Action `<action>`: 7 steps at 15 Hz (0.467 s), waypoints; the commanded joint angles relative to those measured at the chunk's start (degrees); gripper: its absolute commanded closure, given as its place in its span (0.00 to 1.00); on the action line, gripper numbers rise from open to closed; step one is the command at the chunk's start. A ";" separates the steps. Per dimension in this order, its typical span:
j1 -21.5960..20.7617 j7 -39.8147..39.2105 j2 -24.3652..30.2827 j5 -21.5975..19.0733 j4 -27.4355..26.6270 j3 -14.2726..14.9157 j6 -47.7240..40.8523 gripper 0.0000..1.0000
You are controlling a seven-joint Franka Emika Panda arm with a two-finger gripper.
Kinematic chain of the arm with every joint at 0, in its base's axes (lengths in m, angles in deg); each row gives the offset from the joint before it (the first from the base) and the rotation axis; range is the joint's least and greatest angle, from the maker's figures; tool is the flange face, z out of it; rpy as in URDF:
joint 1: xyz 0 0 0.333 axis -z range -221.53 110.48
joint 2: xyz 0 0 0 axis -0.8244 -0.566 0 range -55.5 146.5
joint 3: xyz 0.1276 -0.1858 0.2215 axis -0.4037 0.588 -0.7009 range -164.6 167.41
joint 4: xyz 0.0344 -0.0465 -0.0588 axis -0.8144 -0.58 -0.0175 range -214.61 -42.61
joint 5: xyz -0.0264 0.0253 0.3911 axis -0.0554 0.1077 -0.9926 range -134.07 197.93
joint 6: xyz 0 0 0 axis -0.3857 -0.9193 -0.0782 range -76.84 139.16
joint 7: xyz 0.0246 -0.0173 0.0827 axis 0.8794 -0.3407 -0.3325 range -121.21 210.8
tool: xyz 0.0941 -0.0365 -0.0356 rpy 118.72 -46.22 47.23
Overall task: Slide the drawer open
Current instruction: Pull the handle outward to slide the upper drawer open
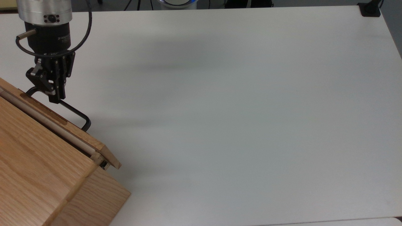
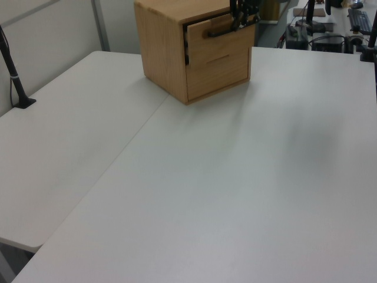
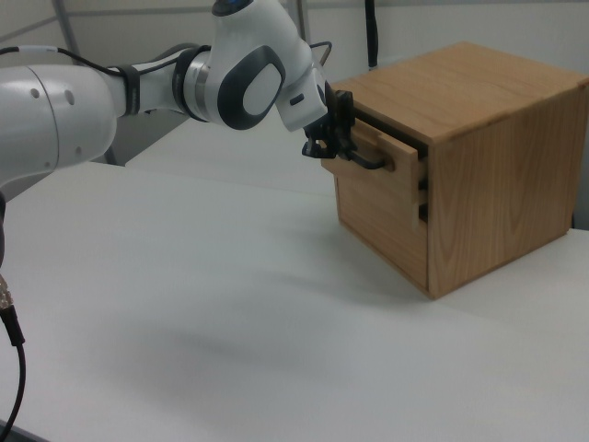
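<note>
- At the top view's left edge, the hand (image 1: pixel 55 95) is closed down on the handle (image 1: pixel 73 111), near the middle of the black bar.
- On the white bench (image 1: pixel 235 110), the cabinet (image 1: pixel 37 169) stands at a corner; the drawer (image 1: pixel 67 131) is its upper one and stands partly out, with a gap between its front panel and the cabinet body.
- Risk, off-centre pull: if the grip shifts toward one end of the bar, the pull can twist the drawer in its runners and jam it.
- Risk, slip: the bar is thin and smooth; if the pull direction drifts from the slide axis, the fingers can slide along or off it.
- Risk, cabinet shift: nothing visibly anchors the cabinet, so a binding drawer can drag the whole box across the bench.
- Risk, overtravel: pulling past the runner limit can free the drawer or tip the cabinet forward.
- In the right view, the lower drawer (image 3: pixel 391 235) sits flush, well below the hand, so contact with it looks unlikely.
</note>
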 commanded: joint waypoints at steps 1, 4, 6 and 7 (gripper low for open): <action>-0.30 -3.22 3.13 0.55 -1.78 -1.26 -4.55 1.00; -0.39 -4.28 4.27 0.55 -2.49 -1.70 -7.10 1.00; -0.39 -5.86 4.80 0.46 -2.49 -2.49 -9.65 1.00; -0.30 -6.73 4.80 0.46 -2.49 -3.28 -11.23 1.00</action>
